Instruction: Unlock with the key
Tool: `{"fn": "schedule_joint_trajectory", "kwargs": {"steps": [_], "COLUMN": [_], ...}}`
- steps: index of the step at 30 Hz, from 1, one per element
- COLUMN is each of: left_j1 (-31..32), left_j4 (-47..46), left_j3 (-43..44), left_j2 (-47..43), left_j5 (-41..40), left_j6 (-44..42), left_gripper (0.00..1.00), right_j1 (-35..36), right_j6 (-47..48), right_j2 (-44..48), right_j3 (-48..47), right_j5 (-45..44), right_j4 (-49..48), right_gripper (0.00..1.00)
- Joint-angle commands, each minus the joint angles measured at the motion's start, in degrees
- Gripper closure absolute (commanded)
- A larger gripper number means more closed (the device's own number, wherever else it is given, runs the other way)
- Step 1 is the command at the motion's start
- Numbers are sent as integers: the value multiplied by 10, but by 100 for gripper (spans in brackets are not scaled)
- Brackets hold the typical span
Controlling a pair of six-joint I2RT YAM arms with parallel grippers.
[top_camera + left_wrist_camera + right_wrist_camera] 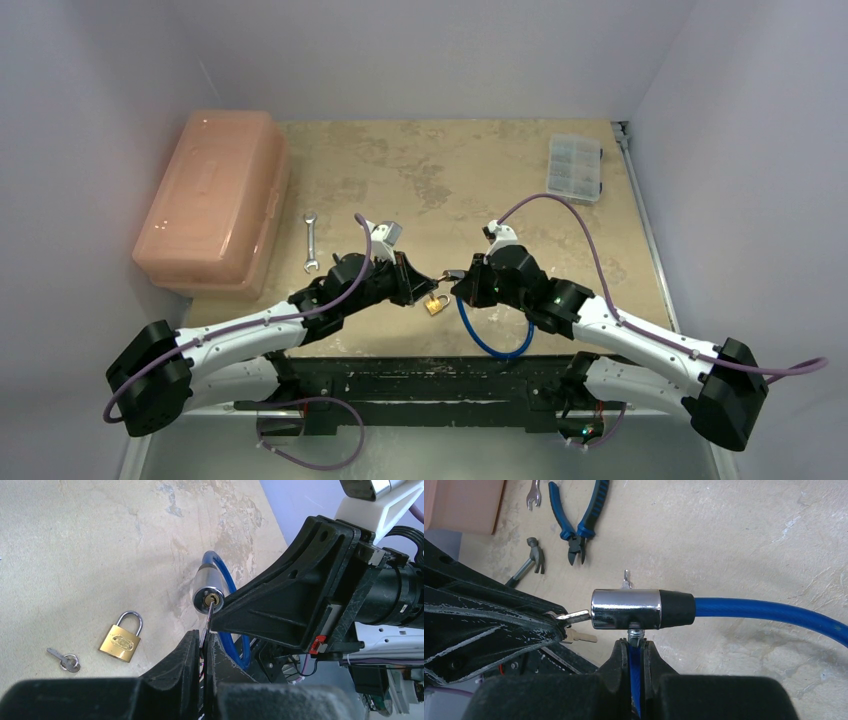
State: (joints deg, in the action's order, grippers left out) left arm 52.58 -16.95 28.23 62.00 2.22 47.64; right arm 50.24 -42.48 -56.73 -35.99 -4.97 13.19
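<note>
Two hands clamped: left hand [205, 642] on the key [210, 614] at lock barrel [206, 587], right hand [636, 647] on blue cable [764, 611]; pink box [212, 200] lidded.

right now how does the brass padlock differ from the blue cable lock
Pose: the brass padlock lies flat on the table; the blue cable lock is held up by the right hand.
Key: the left hand holds a key at the cable lock's keyhole; the padlock has none in it.
Build: the padlock is a brass block with a steel shackle; the cable lock is a chrome cylinder on blue cable.
Both look closed.
</note>
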Motion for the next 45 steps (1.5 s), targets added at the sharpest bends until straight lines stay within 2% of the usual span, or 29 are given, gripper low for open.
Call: {"fn": "schedule_joint_trajectory", "kwargs": {"steps": [1,45], "left_j1": [2,2], "left_j4": [-34,2], "left_j3": [23,33], "left_j2": [5,6], "left_j5": [-3,-20], "left_j6": [6,8], "left_gripper": [100,100], "right_j1": [4,4], "right_j6": [-8,-3], "right_j2": [2,0], "right_j3": [3,0], "right_j5": [1,2], "right_j4": [-37,-37], "right_gripper": [100,100]}}
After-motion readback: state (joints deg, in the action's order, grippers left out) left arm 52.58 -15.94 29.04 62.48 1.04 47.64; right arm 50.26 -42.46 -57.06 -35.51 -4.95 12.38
